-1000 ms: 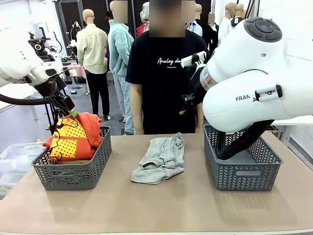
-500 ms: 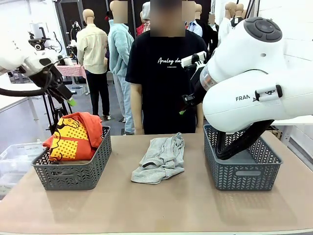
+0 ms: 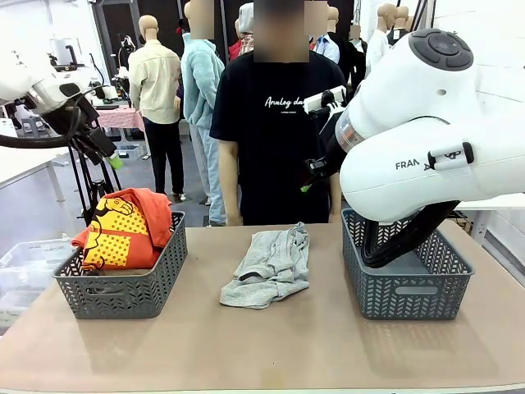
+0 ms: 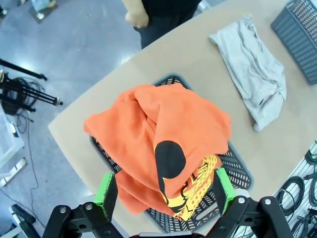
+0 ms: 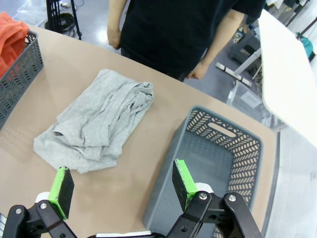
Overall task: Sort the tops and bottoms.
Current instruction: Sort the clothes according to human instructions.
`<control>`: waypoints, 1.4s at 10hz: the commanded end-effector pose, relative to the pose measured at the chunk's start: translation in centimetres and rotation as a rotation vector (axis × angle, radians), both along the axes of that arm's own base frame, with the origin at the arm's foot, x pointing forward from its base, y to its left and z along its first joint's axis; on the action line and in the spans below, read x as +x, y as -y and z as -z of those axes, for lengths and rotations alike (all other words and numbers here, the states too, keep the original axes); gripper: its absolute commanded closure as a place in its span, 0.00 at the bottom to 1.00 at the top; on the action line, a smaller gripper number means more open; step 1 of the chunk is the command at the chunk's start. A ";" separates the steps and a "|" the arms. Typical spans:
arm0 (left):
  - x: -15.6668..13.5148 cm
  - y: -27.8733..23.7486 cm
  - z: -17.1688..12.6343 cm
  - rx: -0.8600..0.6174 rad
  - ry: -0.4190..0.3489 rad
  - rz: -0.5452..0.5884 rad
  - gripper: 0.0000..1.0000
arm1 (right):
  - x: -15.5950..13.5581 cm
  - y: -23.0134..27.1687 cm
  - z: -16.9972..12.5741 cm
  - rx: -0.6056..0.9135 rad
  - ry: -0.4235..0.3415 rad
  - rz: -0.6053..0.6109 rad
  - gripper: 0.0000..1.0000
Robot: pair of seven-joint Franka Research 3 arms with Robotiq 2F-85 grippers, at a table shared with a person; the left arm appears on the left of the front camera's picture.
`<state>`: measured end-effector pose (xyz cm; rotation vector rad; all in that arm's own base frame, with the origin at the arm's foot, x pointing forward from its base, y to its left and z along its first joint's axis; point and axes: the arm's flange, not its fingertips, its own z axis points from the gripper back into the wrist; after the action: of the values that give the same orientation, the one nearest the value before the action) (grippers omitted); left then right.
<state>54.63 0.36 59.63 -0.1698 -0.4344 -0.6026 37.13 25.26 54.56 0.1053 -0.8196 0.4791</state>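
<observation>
An orange-red garment with yellow dotted print (image 3: 123,230) lies heaped in the left basket (image 3: 115,291). My left gripper (image 3: 108,154) hangs high above it and to the left. In the left wrist view that gripper (image 4: 163,186) is open and empty, with the orange garment (image 4: 168,129) far below. A light grey garment (image 3: 271,267) lies crumpled on the table's middle. My right gripper (image 5: 122,191) is open and empty, high over the table between the grey garment (image 5: 99,121) and the right basket (image 5: 208,168). The dark grey and khaki-tan garments are hidden or out of view.
A person in a black T-shirt (image 3: 275,123) stands at the far edge, hands down at the sides. The right basket (image 3: 410,287) sits under my bulky right arm (image 3: 418,123). Bare tabletop (image 3: 262,345) stretches along the near side.
My left gripper has risen up and to the left, away from the orange garment, which stays in the left basket. The right arm and the grey garment have not moved.
</observation>
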 end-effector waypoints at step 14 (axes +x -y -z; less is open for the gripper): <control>-0.2 -0.1 0.6 -0.009 0.039 -0.015 0.00 | 0.0 0.1 0.3 0.007 0.005 -0.008 0.00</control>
<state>54.78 0.39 59.16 -0.1593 -0.4563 -0.5935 37.13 25.26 54.56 0.1053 -0.8196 0.4791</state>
